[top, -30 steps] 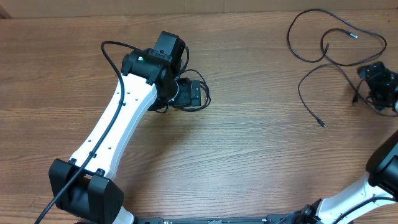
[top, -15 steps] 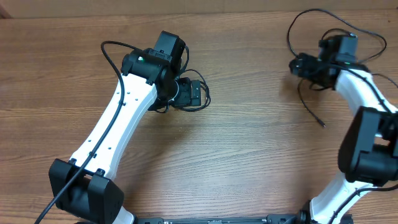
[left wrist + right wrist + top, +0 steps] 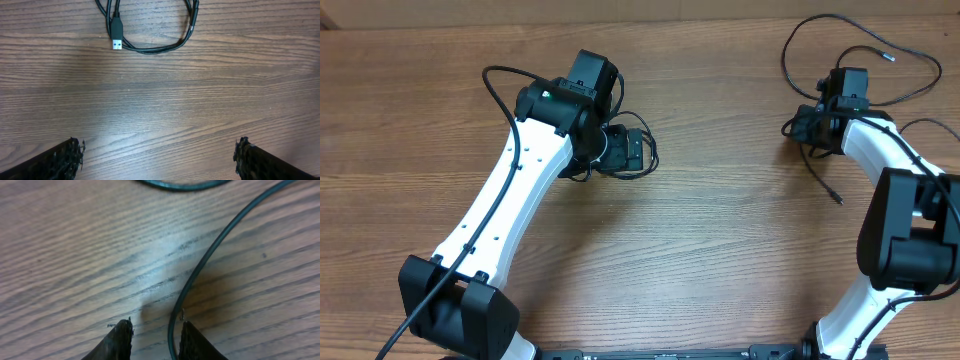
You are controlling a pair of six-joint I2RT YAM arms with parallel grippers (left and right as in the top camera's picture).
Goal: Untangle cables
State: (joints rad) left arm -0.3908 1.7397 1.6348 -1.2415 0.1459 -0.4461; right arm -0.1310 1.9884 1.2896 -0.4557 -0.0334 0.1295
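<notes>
Between the fingers of the right gripper [image 3: 156,325] runs a thin black cable [image 3: 198,274]. The fingers are narrowly parted and the cable lies close by one of them; I see no pinch on it. From there it curves off toward 1 o'clock in the wrist view. Overhead, that gripper sits at 2 o'clock on the wooden table [image 3: 720,250], among the thin cable's loose loops.

Left gripper [image 3: 157,145]: fingers spread wide, nothing between them, bare wood below. At its 12 o'clock lies a USB plug [image 3: 116,37] on a looped black lead [image 3: 155,48], well apart from the fingertips. Overhead, this gripper sits at 11 o'clock.
</notes>
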